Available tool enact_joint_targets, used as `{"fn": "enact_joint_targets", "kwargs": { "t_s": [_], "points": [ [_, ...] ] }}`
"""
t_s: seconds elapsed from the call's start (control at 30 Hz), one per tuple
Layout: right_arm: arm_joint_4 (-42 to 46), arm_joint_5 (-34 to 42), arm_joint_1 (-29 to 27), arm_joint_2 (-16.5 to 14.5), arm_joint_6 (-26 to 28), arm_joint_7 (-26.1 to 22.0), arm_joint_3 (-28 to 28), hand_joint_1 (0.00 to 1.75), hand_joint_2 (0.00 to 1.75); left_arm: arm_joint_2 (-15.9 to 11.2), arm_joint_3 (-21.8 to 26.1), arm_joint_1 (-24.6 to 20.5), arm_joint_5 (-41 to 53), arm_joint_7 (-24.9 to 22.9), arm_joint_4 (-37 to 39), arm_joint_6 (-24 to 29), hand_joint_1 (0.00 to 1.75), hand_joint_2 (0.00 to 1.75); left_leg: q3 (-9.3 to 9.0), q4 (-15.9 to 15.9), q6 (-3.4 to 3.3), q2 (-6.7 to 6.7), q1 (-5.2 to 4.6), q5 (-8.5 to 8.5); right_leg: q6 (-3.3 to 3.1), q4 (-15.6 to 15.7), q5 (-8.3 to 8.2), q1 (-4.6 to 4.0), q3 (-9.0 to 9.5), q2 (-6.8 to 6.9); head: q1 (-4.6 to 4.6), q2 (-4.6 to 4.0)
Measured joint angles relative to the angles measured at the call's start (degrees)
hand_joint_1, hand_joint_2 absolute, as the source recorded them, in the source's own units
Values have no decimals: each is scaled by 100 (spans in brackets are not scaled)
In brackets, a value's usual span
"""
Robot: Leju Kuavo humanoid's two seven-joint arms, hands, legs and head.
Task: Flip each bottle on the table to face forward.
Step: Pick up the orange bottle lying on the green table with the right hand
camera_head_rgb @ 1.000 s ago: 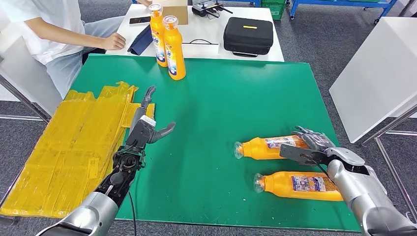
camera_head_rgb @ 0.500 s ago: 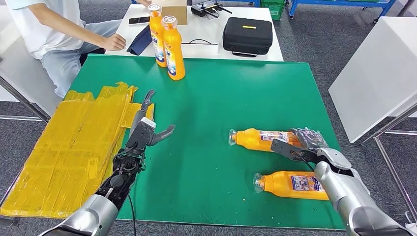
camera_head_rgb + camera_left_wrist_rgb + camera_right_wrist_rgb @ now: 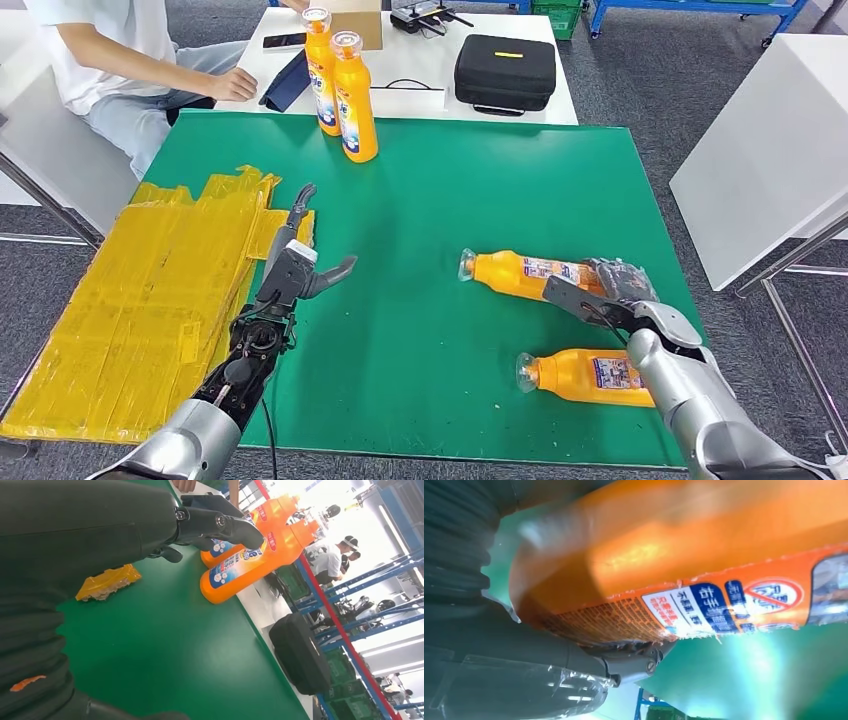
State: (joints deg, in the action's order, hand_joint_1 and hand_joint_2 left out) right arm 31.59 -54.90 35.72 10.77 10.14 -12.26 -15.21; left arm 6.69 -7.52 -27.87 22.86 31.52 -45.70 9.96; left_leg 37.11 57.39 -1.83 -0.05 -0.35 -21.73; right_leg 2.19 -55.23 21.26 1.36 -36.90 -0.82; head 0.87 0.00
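**Right hand on one lying bottle; two upright, one untouched**

The right hand (image 3: 612, 290) is wrapped around the base end of the nearer-to-centre lying bottle (image 3: 525, 273), fingers over the top and thumb against its side. The right wrist view shows the orange body and its back label pressed close against the hand, so I judge the grip firm. The bottle lies at a slight slant on the green tabletop (image 3: 480, 190), cap end pointing toward the middle. Whether it rests on the mat or is just raised off it cannot be told.

Just beside that hand, closer to the robot, a second lying bottle (image 3: 585, 376) lies on its side, cap toward the centre, partly hidden behind the right forearm. Nothing touches it.

The left hand (image 3: 298, 268) hangs above the left part of the tabletop, fingers apart and holding nothing, next to flattened cardboard covered in yellow tape (image 3: 150, 290).

At the far edge two upright bottles (image 3: 355, 100) stand touching one another, labels toward the robot in the left wrist view. These look finished. Beyond them a white table bears a black case (image 3: 505, 70), and a person (image 3: 110, 60) sits at its corner.

By this reading roughly half the job is done: two bottles standing, one in hand to be raised and turned, one still to be picked up.
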Motion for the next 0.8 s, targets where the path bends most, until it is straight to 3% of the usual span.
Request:
{"fn": "enact_joint_targets", "kwargs": {
  "t_s": [0.23, 0.4, 0.53, 0.67, 0.8],
  "points": [
    [642, 1443, -348, -499, 1049, -555, 839, 175, 175, 22, -31, 292, -310, -186, -572, -530, 0, 175, 13, 0, 1, 0, 2, 1, 0, -2, 0, -1, -16, 0, 1, 0],
    [1100, 2841, -510, -1058, 1600, -1549, 1365, 175, 175, 45, -277, 603, -1009, -332, -1390, -1449, 0, 175, 25, -1, 1, -2, 3, 0, 0, -2, 3, -1, -25, 0, 0, 0],
    [1156, 3587, -520, -1548, 1741, -2286, 1417, 175, 175, 49, -611, 778, -1815, -567, -2105, -2151, 0, 175, 31, -1, 1, -1, 3, 0, 0, -3, 4, -1, -31, -1, 0, 0],
    [1156, 3951, -482, -1915, 1729, -2596, 1331, 175, 175, 39, -910, 836, -2187, -706, -2545, -2277, 0, 175, 31, -1, 3, -8, 4, 1, -1, -2, 4, -1, -31, 2, 1, 0],
    [1157, 4253, -451, -2092, 1640, -2744, 1182, 175, 175, 29, -1163, 836, -2314, -738, -2722, -2295, 0, 175, 31, -1, 4, -13, 5, 4, -2, -3, 5, -1, -31, 4, -1, 0]
  ]
}}
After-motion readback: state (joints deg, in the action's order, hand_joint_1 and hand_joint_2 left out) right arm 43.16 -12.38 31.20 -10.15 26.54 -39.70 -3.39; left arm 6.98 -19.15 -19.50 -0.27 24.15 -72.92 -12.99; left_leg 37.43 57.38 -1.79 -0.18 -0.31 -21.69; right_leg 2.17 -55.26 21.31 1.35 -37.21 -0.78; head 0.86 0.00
